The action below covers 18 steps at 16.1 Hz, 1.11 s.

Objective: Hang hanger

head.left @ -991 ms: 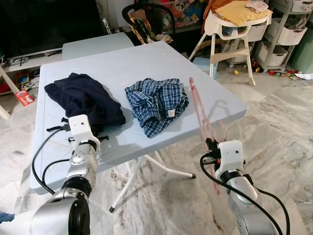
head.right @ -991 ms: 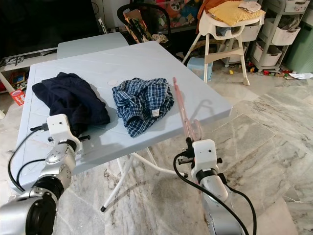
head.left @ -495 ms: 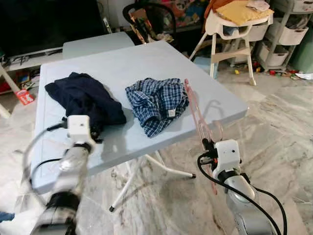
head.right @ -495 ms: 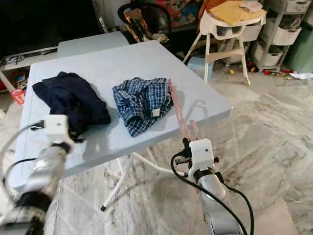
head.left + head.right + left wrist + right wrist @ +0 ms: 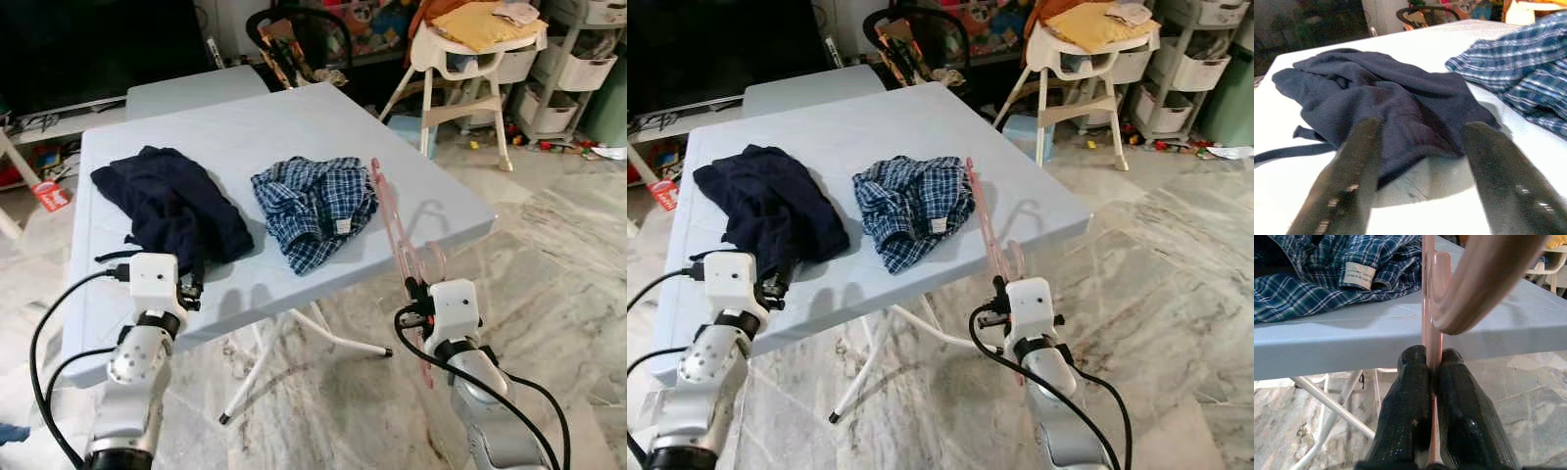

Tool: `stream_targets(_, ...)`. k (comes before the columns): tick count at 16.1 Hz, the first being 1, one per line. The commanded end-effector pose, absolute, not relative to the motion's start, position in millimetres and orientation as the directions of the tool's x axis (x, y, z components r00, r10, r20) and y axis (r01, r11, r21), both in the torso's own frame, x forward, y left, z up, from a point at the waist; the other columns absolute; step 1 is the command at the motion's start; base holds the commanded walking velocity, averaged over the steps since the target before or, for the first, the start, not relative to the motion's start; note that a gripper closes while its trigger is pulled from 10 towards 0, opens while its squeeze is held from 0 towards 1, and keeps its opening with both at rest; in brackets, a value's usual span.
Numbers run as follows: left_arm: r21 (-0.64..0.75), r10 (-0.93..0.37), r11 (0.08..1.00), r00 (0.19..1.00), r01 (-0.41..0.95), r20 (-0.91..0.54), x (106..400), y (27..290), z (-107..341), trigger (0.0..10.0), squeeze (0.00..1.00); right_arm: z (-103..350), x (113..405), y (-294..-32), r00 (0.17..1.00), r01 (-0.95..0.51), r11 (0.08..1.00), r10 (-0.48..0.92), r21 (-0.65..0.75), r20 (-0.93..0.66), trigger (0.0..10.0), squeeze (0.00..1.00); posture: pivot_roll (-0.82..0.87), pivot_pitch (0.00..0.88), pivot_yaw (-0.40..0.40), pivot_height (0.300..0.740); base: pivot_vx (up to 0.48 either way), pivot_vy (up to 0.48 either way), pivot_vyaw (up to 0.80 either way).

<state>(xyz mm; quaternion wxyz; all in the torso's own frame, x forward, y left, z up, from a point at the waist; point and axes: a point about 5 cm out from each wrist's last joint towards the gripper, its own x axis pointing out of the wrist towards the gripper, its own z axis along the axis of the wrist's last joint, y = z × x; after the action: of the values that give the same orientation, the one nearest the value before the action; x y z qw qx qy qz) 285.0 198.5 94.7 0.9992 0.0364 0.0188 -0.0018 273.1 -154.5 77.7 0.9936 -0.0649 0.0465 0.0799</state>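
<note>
My right gripper (image 5: pixel 1431 377) has its 2 fingers clamped on the pink hanger (image 5: pixel 397 240), whose long axis rises from them and leans over the surface (image 5: pixel 294 127) edge beside the plaid shirt (image 5: pixel 313 206). Its neck label (image 5: pixel 1359 276) is too blurred to read. My left gripper (image 5: pixel 1422 161) spreads wide just short of the navy garment (image 5: pixel 1376 98).

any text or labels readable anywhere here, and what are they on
"GIORDANO", as best it reads: on the small beige label sewn into the plaid shirt on the table. The finer print on the label is too blurred to read.
Red packet on the floor left of the table: its print is too small to read.
Nothing readable on the dark blue garment or the pink hanger.
</note>
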Motion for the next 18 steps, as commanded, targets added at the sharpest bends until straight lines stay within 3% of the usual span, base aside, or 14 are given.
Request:
stream_targets(1, 0.070, 0.009, 0.998, 0.999, -0.007, -0.031, 280, 199, 97, 10.0, 1.00, 79, 278, -152, 0.983, -0.167, 0.979, 0.156, -0.117, -0.097, 10.0, 0.00, -0.10, 0.000, 0.074, 0.740, 0.000, 0.000, 0.00)
stream_targets(5, 0.100, 0.034, 0.994, 0.999, -0.031, -0.030, 286, 215, 103, 10.0, 1.00, 80, 286, -144, 0.981, -0.187, 0.976, 0.179, -0.111, -0.082, 10.0, 0.00, -0.08, 0.000, 0.079, 0.740, 0.000, 0.000, 0.00)
stream_targets(10, 0.102, 0.109, 0.989, 0.993, -0.104, -0.043, 270, 232, 102, 10.0, 1.00, 76, 277, -151, 0.968, -0.240, 0.961, 0.226, -0.135, -0.113, 10.0, 0.00, -0.06, 0.016, -0.003, 0.740, 0.000, 0.000, 0.00)
stream_targets(18, 0.067, 0.135, 0.989, 0.990, -0.132, -0.041, 257, 225, 102, 10.0, 1.00, 81, 284, -152, 0.951, -0.302, 0.940, 0.285, -0.161, -0.121, 10.0, 0.00, -0.05, 0.000, -0.043, 0.740, 0.000, 0.000, 0.00)
